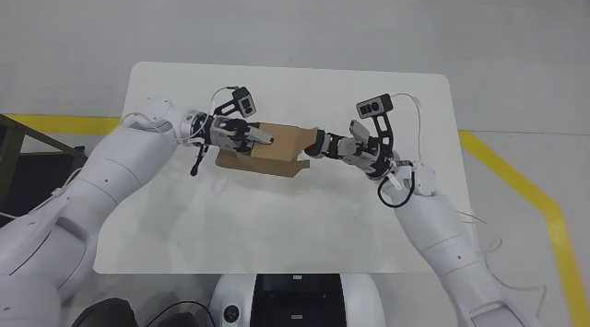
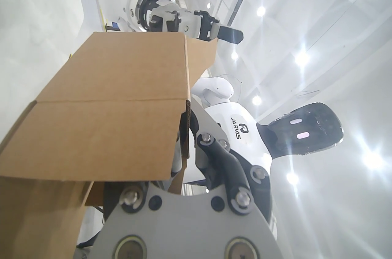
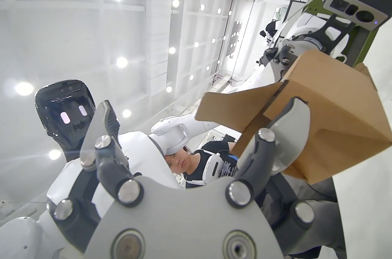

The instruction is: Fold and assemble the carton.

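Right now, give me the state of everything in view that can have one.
carton: partly folded, flaps not closed, not yet assembled, gripped at one end.
left gripper: shut on the carton's wall.
right gripper: open, jaws spread wide at the carton's other end.

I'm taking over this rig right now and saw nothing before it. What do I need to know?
Left gripper: shut on one end of the carton.
Right gripper: open, with one finger against the carton's other end and the other finger clear of it.
Carton: mid-table, between the two grippers.
Done: the carton is partly opened up.
Left: an end flap sticks out loose. Fold the flaps in and close the carton.
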`<state>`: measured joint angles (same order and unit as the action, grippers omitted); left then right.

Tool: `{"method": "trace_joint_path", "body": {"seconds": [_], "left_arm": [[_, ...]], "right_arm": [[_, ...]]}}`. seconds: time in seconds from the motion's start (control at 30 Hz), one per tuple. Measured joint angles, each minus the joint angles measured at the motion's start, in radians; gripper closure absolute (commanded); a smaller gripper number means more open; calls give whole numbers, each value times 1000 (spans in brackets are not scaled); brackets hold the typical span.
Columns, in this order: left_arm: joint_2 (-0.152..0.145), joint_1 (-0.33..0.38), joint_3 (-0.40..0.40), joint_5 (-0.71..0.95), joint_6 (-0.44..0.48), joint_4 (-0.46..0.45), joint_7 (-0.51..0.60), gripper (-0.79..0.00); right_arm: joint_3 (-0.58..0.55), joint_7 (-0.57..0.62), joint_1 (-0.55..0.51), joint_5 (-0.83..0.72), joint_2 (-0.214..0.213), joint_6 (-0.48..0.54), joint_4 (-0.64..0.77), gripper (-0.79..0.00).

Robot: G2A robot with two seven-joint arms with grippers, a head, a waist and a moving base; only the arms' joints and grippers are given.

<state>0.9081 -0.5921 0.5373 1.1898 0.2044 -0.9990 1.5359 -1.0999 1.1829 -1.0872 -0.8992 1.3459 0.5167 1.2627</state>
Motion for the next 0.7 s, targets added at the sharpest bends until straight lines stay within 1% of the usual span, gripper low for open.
{"method": "trace_joint_path", "body": {"seconds": [0.17, 0.37, 0.53, 0.7], "left_arm": [[5, -2, 15, 1, 13, 43, 0, 0], [20, -4, 41, 10, 20, 91, 0, 0], [30, -5, 59, 2, 16, 100, 0, 0], [37, -15, 74, -5, 9, 80, 0, 0]], "right_arm": [[-51, -21, -36, 36, -15, -28, 57, -785], [-45, -34, -78, 85, -19, -59, 132, -785], [-21, -50, -92, 109, -17, -64, 154, -785], [-4, -98, -79, 146, -12, -47, 133, -785]]}}
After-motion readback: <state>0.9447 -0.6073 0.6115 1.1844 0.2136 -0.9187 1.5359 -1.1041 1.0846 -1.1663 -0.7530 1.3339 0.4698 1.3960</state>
